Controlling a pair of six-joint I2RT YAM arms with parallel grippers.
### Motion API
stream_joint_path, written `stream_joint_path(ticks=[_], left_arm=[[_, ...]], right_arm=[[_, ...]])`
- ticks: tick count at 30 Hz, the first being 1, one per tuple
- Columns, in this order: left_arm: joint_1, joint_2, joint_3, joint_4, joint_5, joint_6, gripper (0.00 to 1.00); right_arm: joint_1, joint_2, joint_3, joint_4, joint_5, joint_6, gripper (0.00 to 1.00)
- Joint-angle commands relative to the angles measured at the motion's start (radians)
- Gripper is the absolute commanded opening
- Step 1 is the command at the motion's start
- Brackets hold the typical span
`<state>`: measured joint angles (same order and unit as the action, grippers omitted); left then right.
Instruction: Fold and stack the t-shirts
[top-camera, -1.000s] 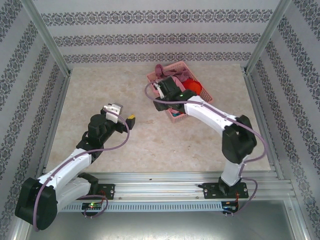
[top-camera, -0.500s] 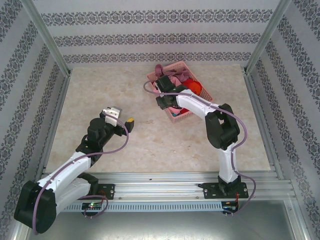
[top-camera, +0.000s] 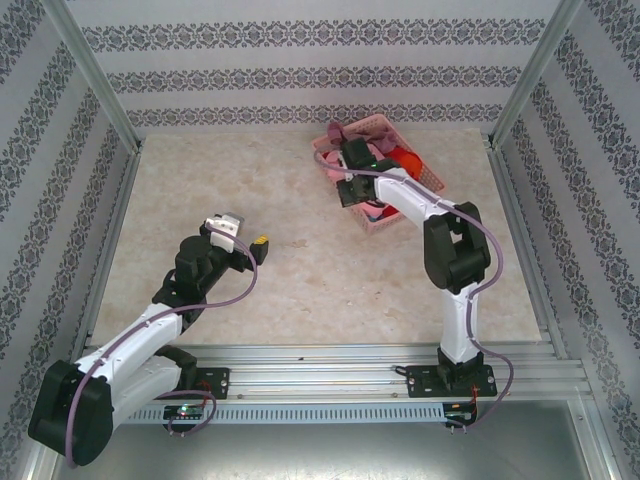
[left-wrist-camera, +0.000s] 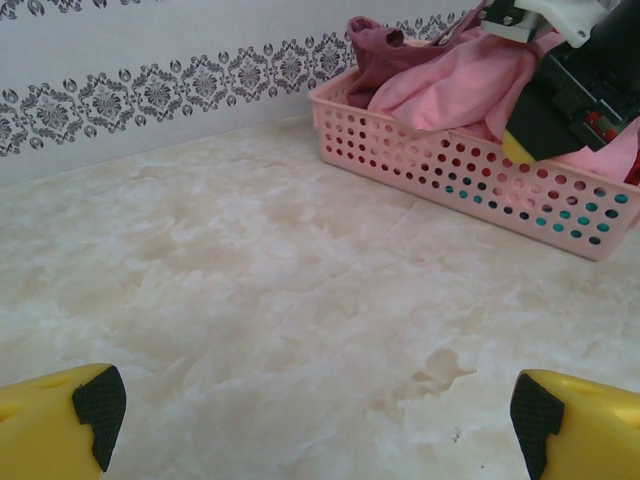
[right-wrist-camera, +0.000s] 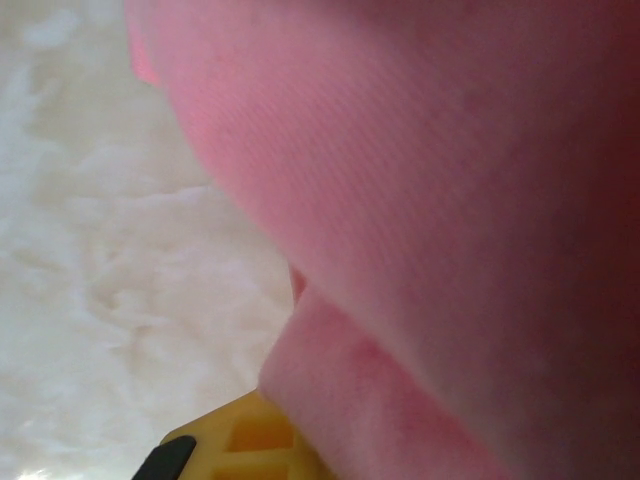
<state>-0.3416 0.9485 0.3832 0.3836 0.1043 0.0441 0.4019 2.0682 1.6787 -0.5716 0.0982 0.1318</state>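
A beige marble-patterned tabletop (top-camera: 300, 290) spreads beneath both claws, fenced in by white walls with grey floral bands (top-camera: 300, 75). Two white-and-black robot arms are bolted at its near edge. The right arm (top-camera: 455, 265) reaches forward and to its own left, and its right claw (top-camera: 355, 162) is lowered into a pink plastic basket with perforated sides (top-camera: 372, 227) close to the far wall. The left arm (top-camera: 140, 335) stretches over bare tabletop, well apart from the basket.

The basket sits under and around the right claw and is heaped with soft shirts. A light pink t-shirt (left-wrist-camera: 450, 85) lies on top of the heap, directly beneath this claw. A dusty mauve t-shirt (left-wrist-camera: 385, 50) is bunched at the basket's far corner, just beyond the claw. An orange-red t-shirt (top-camera: 405, 160) lies in the basket to the claw's right.

The right claw is closed and drags the basket to the right. From its wrist camera the pink cloth (right-wrist-camera: 420, 200) drapes right over one yellow finger (right-wrist-camera: 250, 435), with marble showing to the side.

The left claw (left-wrist-camera: 315, 425) is spread wide and holds nothing. Its two yellow fingers with black pads (left-wrist-camera: 95, 405) frame bare marble. The basket stands ahead of this claw and to its right.
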Motion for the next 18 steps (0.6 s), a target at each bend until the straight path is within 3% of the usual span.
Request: stream_joint_path(ticks=[1, 18], left_arm=[[-0.014, 0.014, -0.012, 0.061, 0.020, -0.022, 1.00], [-0.014, 0.064, 0.005, 0.133, 0.077, -0.015, 1.00]], right_arm=[[-0.077, -0.052, -0.029, -0.034, 0.093, 0.012, 0.00], [-0.361, -0.020, -0.013, -0.016, 0.107, -0.139, 0.00]])
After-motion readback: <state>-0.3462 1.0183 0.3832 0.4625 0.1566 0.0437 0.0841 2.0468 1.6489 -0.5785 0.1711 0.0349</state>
